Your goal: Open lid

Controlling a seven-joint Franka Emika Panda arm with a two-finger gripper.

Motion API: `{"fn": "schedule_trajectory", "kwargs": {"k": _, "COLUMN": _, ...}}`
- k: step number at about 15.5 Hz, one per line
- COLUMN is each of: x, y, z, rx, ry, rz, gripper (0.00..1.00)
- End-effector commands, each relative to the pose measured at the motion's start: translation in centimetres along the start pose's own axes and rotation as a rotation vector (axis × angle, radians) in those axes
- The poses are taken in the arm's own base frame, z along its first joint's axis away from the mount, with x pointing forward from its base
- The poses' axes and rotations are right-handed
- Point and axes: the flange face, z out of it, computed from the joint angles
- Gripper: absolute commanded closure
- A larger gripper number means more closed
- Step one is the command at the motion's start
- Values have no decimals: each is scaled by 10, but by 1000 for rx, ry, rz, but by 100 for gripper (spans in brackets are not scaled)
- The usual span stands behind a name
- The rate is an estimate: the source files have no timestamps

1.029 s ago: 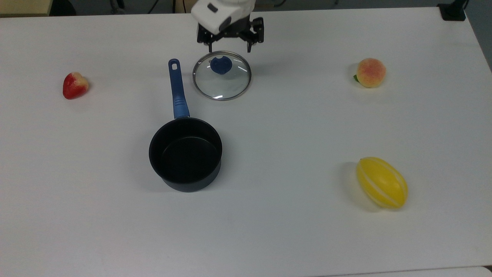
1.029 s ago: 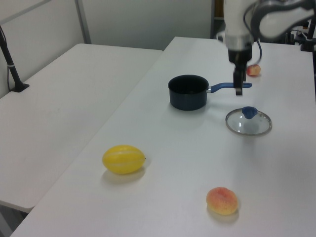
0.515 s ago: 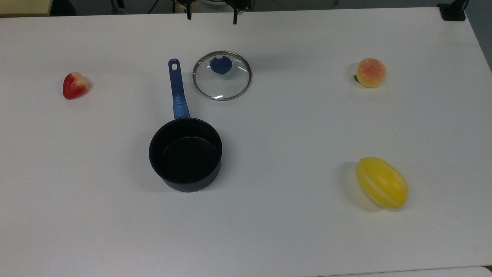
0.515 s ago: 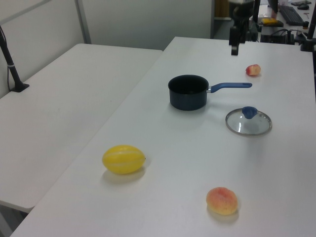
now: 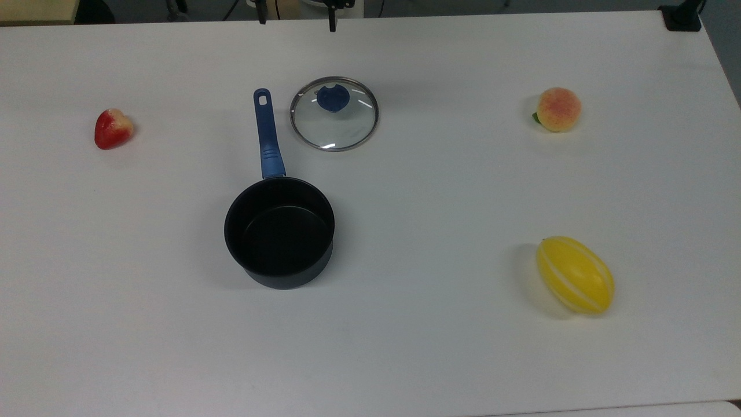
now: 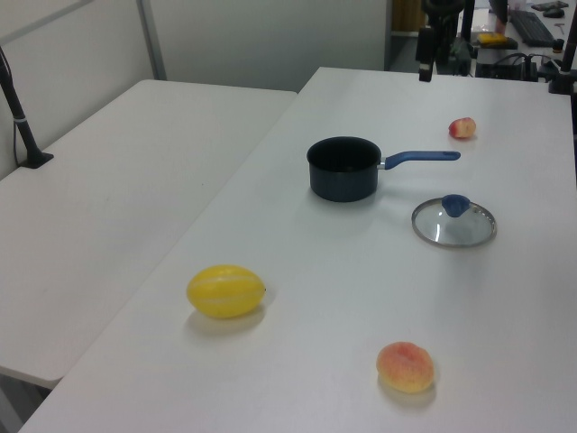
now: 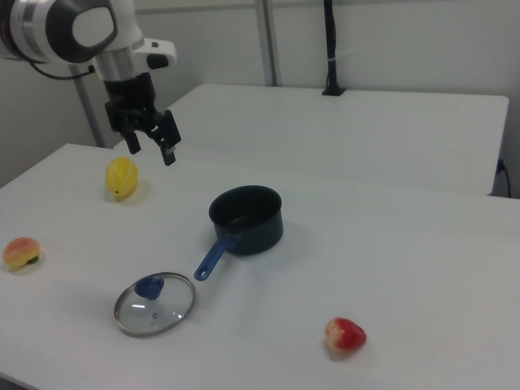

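Hovering high above the table [image 5: 440,359], tool [image 7: 151,149] seemingly spread wide and empty, lid [image 5: 334,114] flat below

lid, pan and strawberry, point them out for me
lid [image 5: 341,124], top view, on the clear glass
pan [image 5: 279,231], top view, on its black inside
strawberry [image 7: 345,336], right view, on its red body

My top view looks steeply down on the saucepan [image 5: 279,231]. My left and right views look across it from opposite table ends, both sharing it and the lid [image 6: 454,222] beside it.
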Motion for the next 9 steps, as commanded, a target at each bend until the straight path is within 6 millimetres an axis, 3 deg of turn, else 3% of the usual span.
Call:
{"fn": "schedule_trajectory", "kwargs": {"k": 1, "x": -8, "y": 9, "z": -24, "rx": 74, "ry": 50, "rz": -98, "gripper": 0}}
{"fn": "schedule_trajectory", "kwargs": {"k": 9, "x": -12, "y": 12, "z": -29, "rx": 76, "ry": 50, "rz": -98, "gripper": 0}}
